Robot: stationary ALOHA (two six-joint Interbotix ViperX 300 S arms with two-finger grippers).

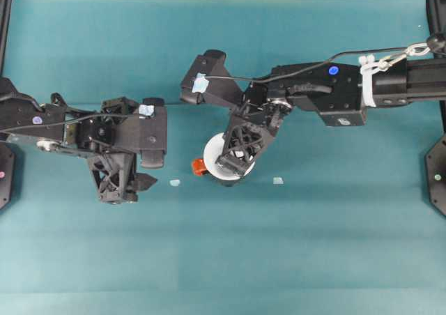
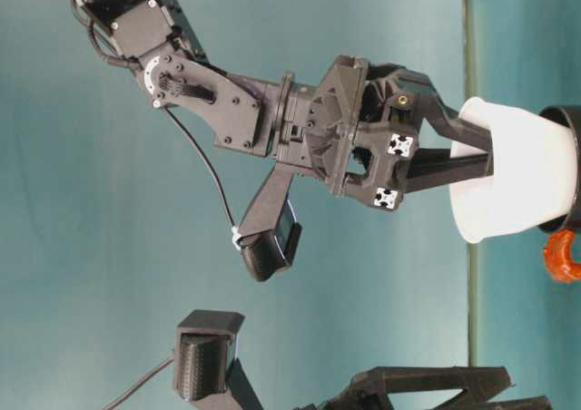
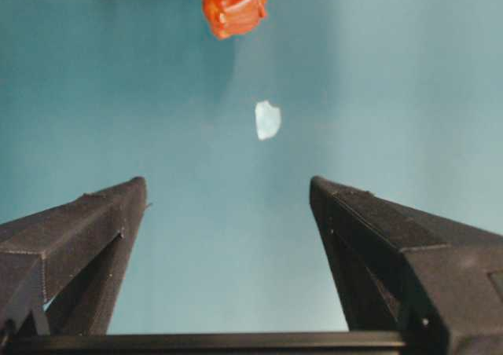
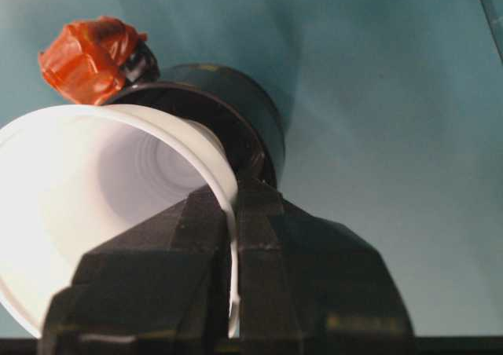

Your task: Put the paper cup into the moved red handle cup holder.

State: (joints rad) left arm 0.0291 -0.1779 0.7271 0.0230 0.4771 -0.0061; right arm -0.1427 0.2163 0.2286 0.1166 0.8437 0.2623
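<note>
The white paper cup [image 1: 212, 148] leans with its narrow base down inside the black red handle cup holder [image 1: 226, 181] near the table's middle. The orange-red handle [image 1: 198, 166] sticks out toward the left arm. My right gripper [image 1: 233, 163] is shut on the cup's rim; in the right wrist view the rim of the paper cup [image 4: 94, 190] is pinched between the fingers [image 4: 267, 237], with the holder [image 4: 236, 104] behind. From table level the cup [image 2: 517, 174] stands partly out of the holder [image 2: 567, 124]. My left gripper [image 1: 159, 173] is open, holds nothing, and faces the handle [image 3: 232, 5].
Two small white scraps lie on the teal table, one [image 1: 174, 182] between the left gripper and the holder, the other [image 1: 278, 180] right of the holder. Black frame posts [image 1: 435, 168] stand at the table's side edges.
</note>
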